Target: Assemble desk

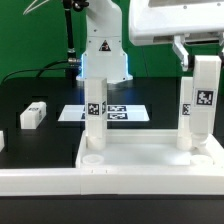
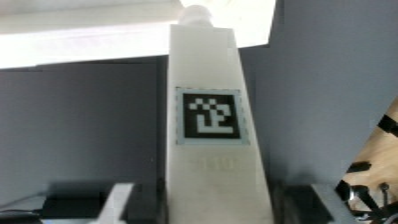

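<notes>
Two fingers (image 2: 121, 203): cropped at the wrist view's edge, pad contact hidden.
Gripper (image 1: 197, 60): clenched or released, cannot tell.
Leg: tall white square-section plastic leg (image 1: 202, 103) upright between those fingers, foot just above corner of large flat white rimmed plastic panel (image 1: 140, 162).

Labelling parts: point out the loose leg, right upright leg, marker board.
Short white leg lying loose (image 1: 32, 114): exterior view, its middle.
Upright white tagged leg (image 1: 204, 100): exterior view's right, its tag.
Flat white marker board (image 1: 125, 112): exterior view, a tag.
</notes>
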Action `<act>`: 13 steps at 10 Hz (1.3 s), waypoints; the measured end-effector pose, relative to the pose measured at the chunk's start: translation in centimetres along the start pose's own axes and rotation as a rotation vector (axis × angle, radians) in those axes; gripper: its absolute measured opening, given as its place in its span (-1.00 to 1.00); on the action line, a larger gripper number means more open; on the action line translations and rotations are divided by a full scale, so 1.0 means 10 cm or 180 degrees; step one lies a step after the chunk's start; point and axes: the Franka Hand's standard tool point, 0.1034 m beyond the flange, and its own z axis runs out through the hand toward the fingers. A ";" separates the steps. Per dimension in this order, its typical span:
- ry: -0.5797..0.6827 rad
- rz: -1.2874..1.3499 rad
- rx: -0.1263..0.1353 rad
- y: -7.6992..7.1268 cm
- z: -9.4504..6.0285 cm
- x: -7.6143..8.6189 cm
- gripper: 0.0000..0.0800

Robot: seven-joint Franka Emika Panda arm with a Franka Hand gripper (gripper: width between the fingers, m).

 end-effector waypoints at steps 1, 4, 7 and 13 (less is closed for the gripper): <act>-0.0021 -0.0008 -0.0003 -0.02 0.04 -0.05 -0.28; -0.0073 -0.0006 -0.0011 -0.06 0.12 -0.15 -0.28; 0.0010 -0.0005 0.0009 -0.07 0.14 -0.13 -0.28; 0.0047 -0.0072 -0.0015 0.01 0.17 -0.11 -0.28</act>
